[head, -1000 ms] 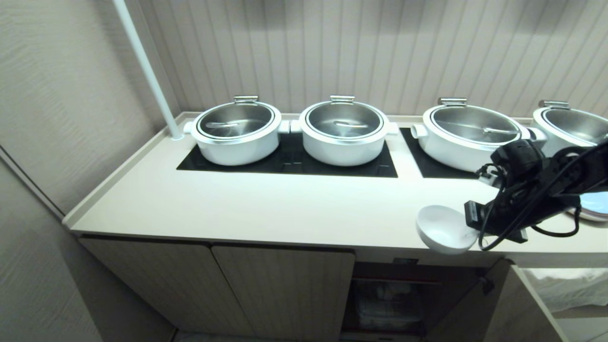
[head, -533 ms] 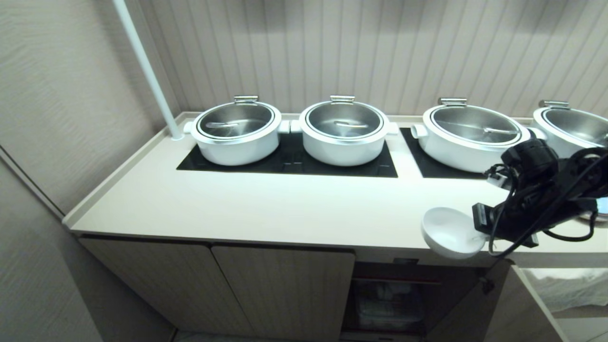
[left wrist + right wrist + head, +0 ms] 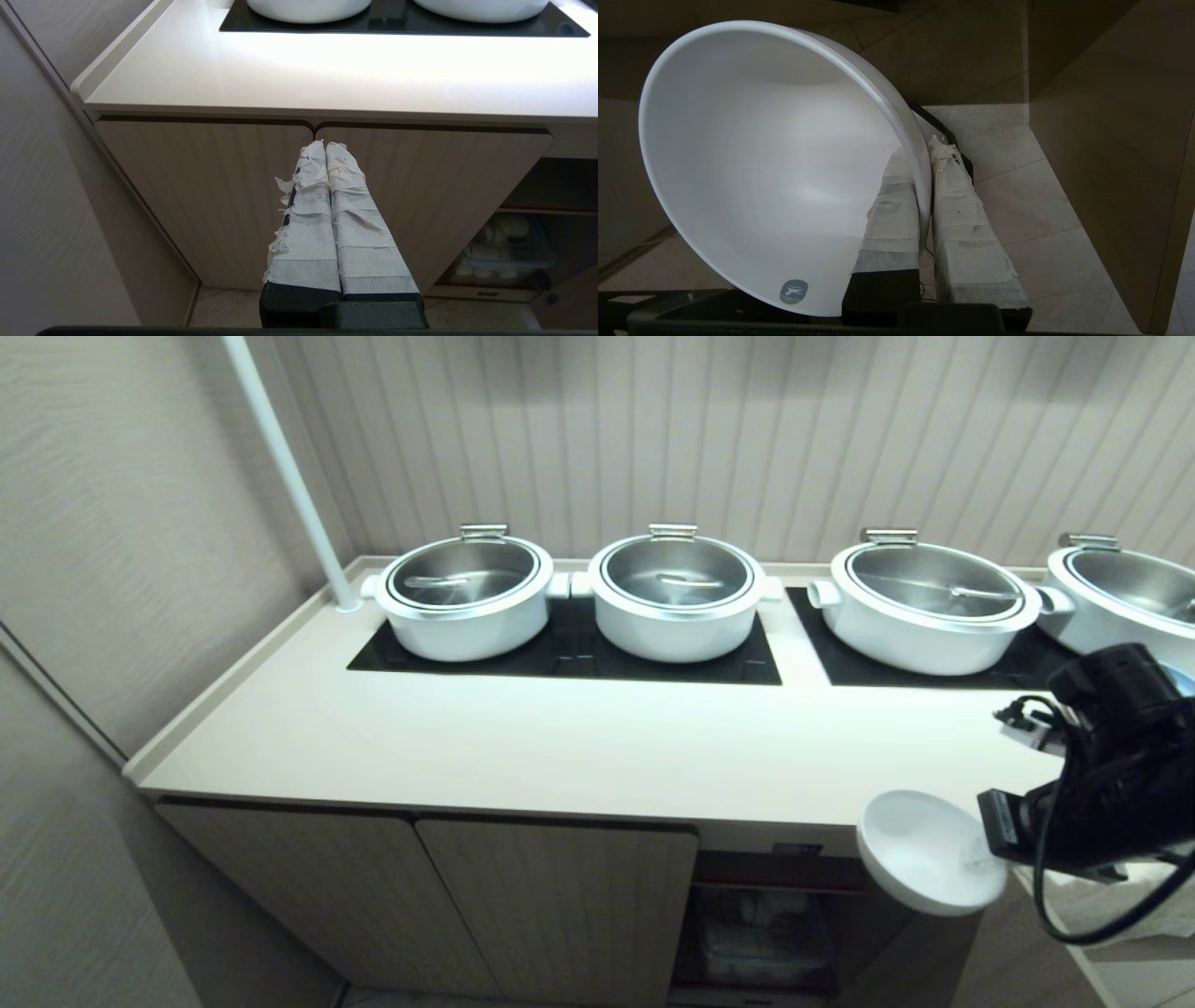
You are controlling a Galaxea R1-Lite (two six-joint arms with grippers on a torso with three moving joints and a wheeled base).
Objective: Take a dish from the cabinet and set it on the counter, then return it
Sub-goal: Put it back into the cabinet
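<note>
The dish (image 3: 920, 849) (image 3: 775, 163), a plain white bowl, hangs tilted in the air just off the counter's (image 3: 560, 747) front edge, above the cabinet's (image 3: 420, 896) open bay. My right gripper (image 3: 985, 859) (image 3: 923, 151) is shut on its rim, one taped finger inside the bowl and one outside. In the left wrist view my left gripper (image 3: 325, 145) is shut and empty. It is parked back from the counter (image 3: 327, 70), above the height of its top.
Several white pots with steel lids (image 3: 674, 593) stand on black cooktop panels (image 3: 569, 658) at the back of the counter. A white pole (image 3: 280, 467) rises at the back left. The open bay (image 3: 756, 924) (image 3: 504, 242) holds stacked white ware. The open door panel (image 3: 1111, 163) stands beside the bowl.
My right gripper has carried the bowl from over the counter's front edge toward the right, off the counter. The left arm and the view have not moved.
</note>
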